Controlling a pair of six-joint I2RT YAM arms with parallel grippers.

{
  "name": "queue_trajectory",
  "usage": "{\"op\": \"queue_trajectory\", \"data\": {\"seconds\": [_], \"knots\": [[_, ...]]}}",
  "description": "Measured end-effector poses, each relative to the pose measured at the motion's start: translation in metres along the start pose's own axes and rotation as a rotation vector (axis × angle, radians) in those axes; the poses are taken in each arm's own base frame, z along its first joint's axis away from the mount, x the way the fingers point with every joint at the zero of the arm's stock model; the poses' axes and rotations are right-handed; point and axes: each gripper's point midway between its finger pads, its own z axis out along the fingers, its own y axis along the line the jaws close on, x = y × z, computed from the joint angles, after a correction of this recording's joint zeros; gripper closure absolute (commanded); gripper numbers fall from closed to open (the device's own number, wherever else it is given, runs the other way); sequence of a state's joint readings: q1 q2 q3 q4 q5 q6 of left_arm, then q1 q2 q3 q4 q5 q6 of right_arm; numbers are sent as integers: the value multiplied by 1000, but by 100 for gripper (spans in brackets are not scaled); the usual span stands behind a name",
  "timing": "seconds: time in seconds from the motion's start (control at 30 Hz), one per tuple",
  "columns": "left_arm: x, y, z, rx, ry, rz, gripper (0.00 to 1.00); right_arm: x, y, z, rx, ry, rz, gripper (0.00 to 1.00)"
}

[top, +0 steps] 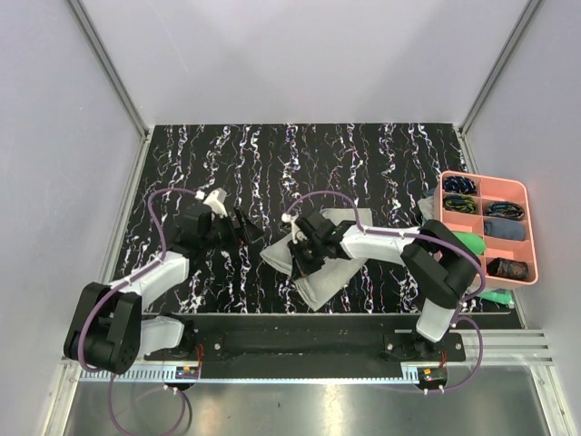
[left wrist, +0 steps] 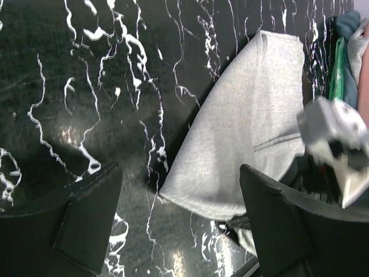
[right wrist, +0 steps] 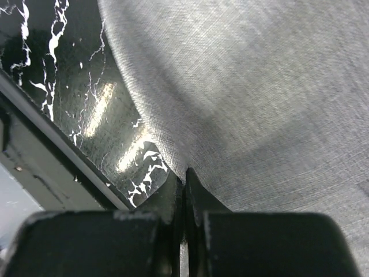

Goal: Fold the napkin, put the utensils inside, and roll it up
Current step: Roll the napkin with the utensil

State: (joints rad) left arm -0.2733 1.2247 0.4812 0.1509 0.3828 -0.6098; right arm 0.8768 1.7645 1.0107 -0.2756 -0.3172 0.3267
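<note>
Marbled black table bears the napkin, edge pinched in right tool.

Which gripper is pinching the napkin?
The right gripper: its jaws are shut on the edge of the napkin, while the left gripper stands wide open, holding nothing.

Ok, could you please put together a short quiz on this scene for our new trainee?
1. True or false: the left gripper is clamped on the napkin.
2. Where does the pink tray sit? A) between the arms B) at the right side of the table C) on the napkin.
3. What is the right gripper pinching?
Key: 1 false, its jaws stand open; 2 B; 3 the napkin's edge.
</note>
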Motion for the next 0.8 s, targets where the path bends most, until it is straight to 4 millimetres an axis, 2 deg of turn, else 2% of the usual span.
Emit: {"op": "queue_trajectory", "data": {"seconds": [0.2,0.3,0.33,0.37,0.47,0.57,0.7,0.8], "knots": [[22,5,-5,-3,30,8,15,2,-10,-1,-74,-2,56,100],[34,5,-4,4,53,3,17,4,-9,0,-93,2,51,100],[37,5,-2,9,59,-4,19,4,-8,0,-97,2,47,98],[40,6,1,12,68,-12,20,4,-7,0,-102,1,46,90],[45,10,7,10,85,-39,21,5,-6,0,-109,4,46,59],[47,11,12,13,93,-55,21,6,-3,-4,-117,12,52,46],[46,11,14,19,86,-57,21,-1,8,-28,-130,-37,55,43],[45,10,14,21,83,-55,21,-11,19,-50,-145,-105,63,45]]}}
